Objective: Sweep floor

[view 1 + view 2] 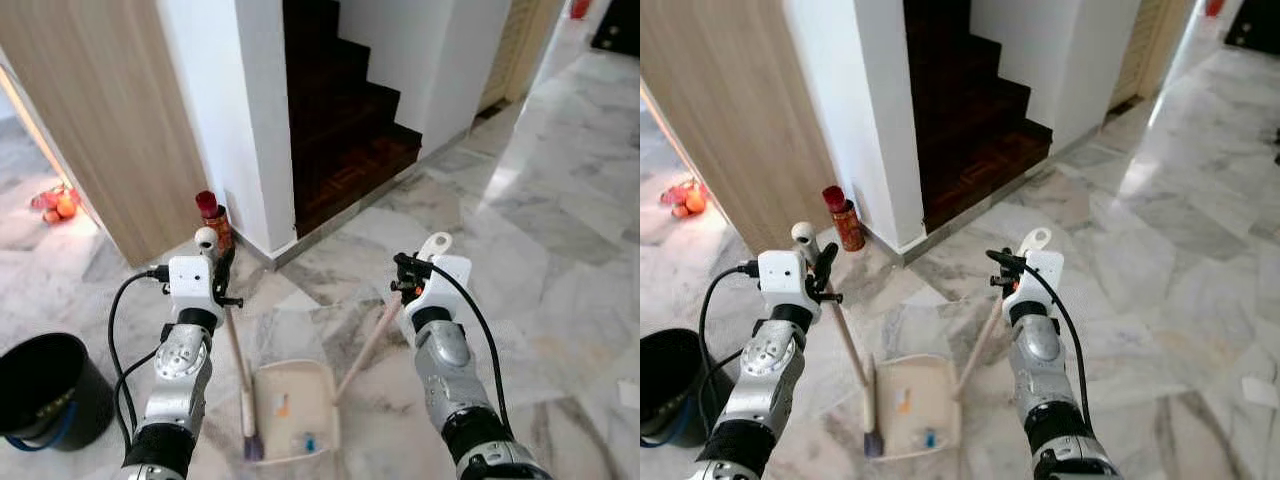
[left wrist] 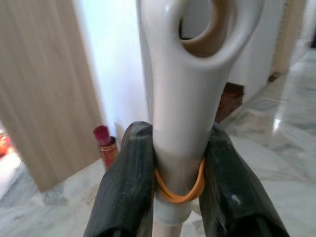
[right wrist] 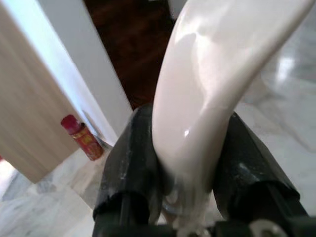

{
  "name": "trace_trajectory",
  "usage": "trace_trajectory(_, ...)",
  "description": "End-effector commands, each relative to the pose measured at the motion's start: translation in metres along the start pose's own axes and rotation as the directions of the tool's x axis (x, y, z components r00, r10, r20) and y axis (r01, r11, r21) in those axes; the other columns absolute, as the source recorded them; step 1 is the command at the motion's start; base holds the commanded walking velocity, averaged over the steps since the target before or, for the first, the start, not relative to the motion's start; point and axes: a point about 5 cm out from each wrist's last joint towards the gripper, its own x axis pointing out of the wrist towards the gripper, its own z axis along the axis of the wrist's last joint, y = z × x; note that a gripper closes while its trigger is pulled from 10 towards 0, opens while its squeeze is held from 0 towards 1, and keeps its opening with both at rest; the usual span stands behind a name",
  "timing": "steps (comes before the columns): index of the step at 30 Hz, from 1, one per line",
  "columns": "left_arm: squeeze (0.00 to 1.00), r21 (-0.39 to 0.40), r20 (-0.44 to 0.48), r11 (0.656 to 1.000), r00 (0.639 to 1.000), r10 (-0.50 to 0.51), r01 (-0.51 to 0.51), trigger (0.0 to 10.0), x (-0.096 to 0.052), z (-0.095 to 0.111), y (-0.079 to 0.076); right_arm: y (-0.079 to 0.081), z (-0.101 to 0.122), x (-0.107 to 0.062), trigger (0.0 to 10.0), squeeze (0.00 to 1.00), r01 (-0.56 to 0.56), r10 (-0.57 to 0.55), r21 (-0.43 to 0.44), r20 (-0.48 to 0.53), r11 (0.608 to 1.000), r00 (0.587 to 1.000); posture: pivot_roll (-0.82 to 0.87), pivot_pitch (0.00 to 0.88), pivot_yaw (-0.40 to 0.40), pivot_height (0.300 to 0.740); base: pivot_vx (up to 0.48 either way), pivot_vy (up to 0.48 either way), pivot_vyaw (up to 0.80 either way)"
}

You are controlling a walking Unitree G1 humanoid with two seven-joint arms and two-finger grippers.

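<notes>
**Both tools gripping handles, dustpan on floor btwn arms**

Left tool is clenched on the broom handle near its white looped top; wrist view shows both black fingers pressed vs. the white grip, w/ an orange rubber band around it just below. Broom runs down to its brush end, which rests at the left edge of the dustpan.

Right tool is clamped on the dustpan handle, a pale pink stick w/ white looped top, slanting down to the pan. Pan lies flat on the marble floor btwn the two arms, w/ a few small bits of debris inside.

Black bucket sits on the robot's left. Red can stands by the white wall corner, next to dark wood stairs.
</notes>
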Motion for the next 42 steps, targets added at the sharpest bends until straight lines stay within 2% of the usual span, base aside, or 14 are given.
trace_trajectory(1, 0.0, -0.013, 0.035, 1.0, 0.999, 0.011, -0.011, 10.0, 0.0037, 0.0093, 0.0032, 0.01, 0.0188, 0.0079, 10.0, 0.0, -0.026, 0.026, 0.01, 0.077, 1.0, 0.997, 0.12, 0.0, 0.039, 0.74, 0.0, 0.349, 0.64)
trace_trajectory(18, 0.0, -0.014, 0.033, 1.0, 0.999, 0.015, -0.014, 10.0, 0.003, 0.0093, 0.0028, 0.0109, 0.0184, 0.008, 10.0, 0.0, -0.031, 0.03, 0.003, 0.076, 1.0, 0.997, 0.12, 0.0, 0.037, 0.74, 0.0, 0.35, 0.7)
trace_trajectory(24, 0.0, -0.016, 0.033, 1.0, 0.999, 0.015, -0.014, 10.0, 0.0036, 0.0101, 0.0026, 0.0107, 0.0187, 0.0085, 10.0, 0.0, -0.029, 0.028, 0.003, 0.073, 1.0, 0.997, 0.12, 0.0, 0.037, 0.74, 0.0, 0.351, 0.0)
trace_trajectory(34, 0.0, -0.018, 0.032, 1.0, 0.999, 0.011, -0.011, 10.0, 0.0038, 0.0102, 0.0018, 0.0112, 0.0179, 0.0086, 10.0, 0.0, -0.029, 0.029, 0.001, 0.068, 1.0, 0.997, 0.12, 0.0, 0.038, 0.74, 0.0, 0.349, 0.61)
trace_trajectory(42, 0.0, -0.015, 0.031, 1.0, 0.999, 0.008, -0.008, 10.0, 0.0037, 0.0099, 0.0005, 0.01, 0.0165, 0.0082, 10.0, 0.0, -0.026, 0.025, 0.01, 0.061, 1.0, 0.998, 0.12, 0.0, 0.038, 0.74, 0.0, 0.348, 0.0)
